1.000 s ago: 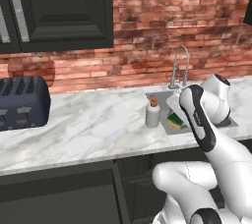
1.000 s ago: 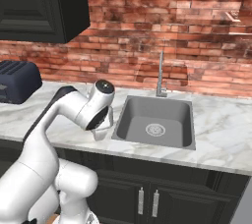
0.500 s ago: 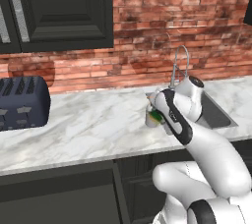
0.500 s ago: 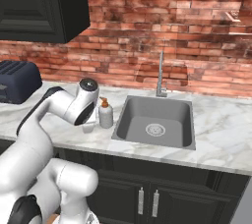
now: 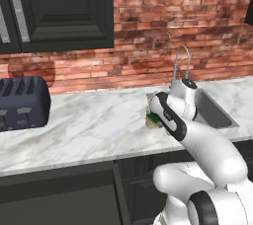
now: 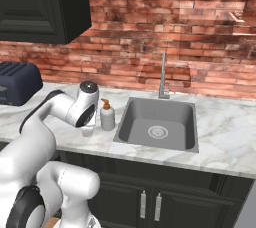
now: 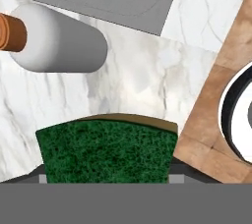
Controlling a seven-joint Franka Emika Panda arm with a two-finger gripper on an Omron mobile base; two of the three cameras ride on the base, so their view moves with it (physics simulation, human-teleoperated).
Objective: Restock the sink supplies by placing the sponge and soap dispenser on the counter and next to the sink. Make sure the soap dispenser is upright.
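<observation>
Sponge (image 7: 106, 150) sat clamped in the gripper (image 7: 106, 181); soft and light, it probably compressed, best held across its 2 long edges.

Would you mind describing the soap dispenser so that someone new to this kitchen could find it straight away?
Start at the grey sink set in the white marble counter under the brick wall. Just beyond the basin's left rim stands the soap dispenser, upright. It is a small white rounded bottle with an orange-brown pump, unlike the flat dark green sponge near it.
</observation>
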